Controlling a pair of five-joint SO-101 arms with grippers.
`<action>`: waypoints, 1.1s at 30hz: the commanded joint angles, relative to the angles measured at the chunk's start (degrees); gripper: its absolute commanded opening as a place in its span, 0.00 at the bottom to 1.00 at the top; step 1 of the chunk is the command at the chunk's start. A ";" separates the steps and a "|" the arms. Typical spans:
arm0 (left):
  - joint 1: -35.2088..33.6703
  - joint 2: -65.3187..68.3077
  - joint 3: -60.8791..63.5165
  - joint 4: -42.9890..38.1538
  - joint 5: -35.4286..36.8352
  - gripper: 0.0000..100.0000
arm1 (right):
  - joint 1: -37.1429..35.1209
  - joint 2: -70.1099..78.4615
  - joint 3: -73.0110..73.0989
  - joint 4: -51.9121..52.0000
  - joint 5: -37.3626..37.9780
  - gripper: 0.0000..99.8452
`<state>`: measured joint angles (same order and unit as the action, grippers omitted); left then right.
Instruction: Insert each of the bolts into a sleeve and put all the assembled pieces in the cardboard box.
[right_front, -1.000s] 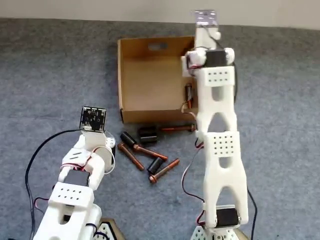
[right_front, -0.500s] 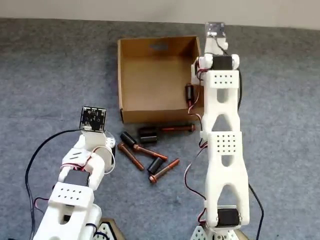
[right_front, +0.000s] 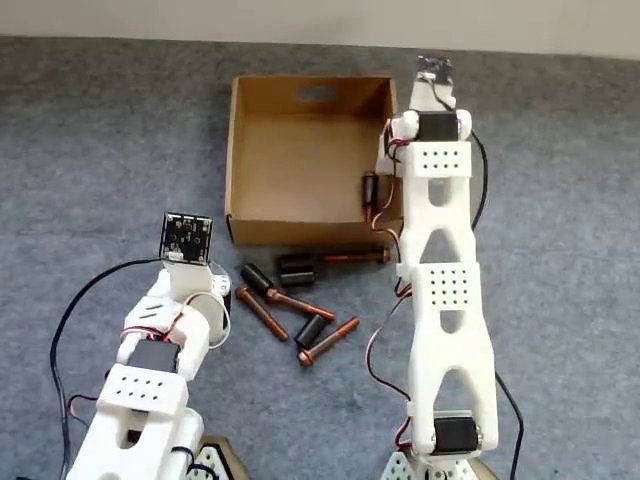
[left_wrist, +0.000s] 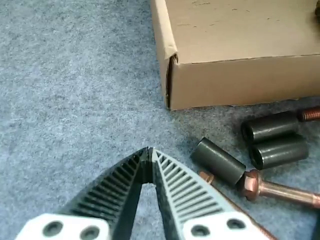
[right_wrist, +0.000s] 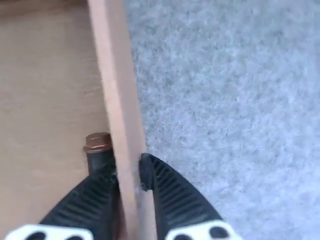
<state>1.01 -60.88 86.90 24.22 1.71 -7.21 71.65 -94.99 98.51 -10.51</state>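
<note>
The cardboard box (right_front: 240, 160) stands open on the grey carpet. One assembled piece (right_front: 368, 190) lies inside by its right wall; its copper head (right_wrist: 98, 142) shows in the right wrist view. My right gripper (right_wrist: 127, 167) straddles that wall (right_wrist: 112, 100), one finger inside, one outside, both pressed to it. In front of the box lie loose black sleeves (right_front: 296, 268) (left_wrist: 218, 161) and copper bolts (right_front: 262, 312) (left_wrist: 280, 191). My left gripper (left_wrist: 148, 151) is shut and empty, just short of the nearest sleeve.
The right arm (right_front: 435, 200) stretches over the box's right side. The left arm (right_front: 165, 330) sits at the near left. Open carpet lies left of the box and right of the right arm.
The right arm came down onto the box's right wall. The box then shifted and turned slightly to the left, the piece inside with it. The left arm has not moved.
</note>
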 joint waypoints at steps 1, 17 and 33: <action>0.92 -0.40 -0.40 -1.05 0.00 0.03 | -1.98 -4.09 -1.98 0.31 -2.46 0.01; 0.92 -0.40 -0.40 -1.05 0.00 0.03 | -4.44 -4.53 -2.07 -2.33 -2.81 0.01; 0.92 -0.40 -0.31 -1.05 0.00 0.03 | -4.53 -4.70 -2.15 -0.75 -2.90 0.05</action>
<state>1.01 -60.88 86.90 24.22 1.71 -10.29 71.56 -94.90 96.75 -12.70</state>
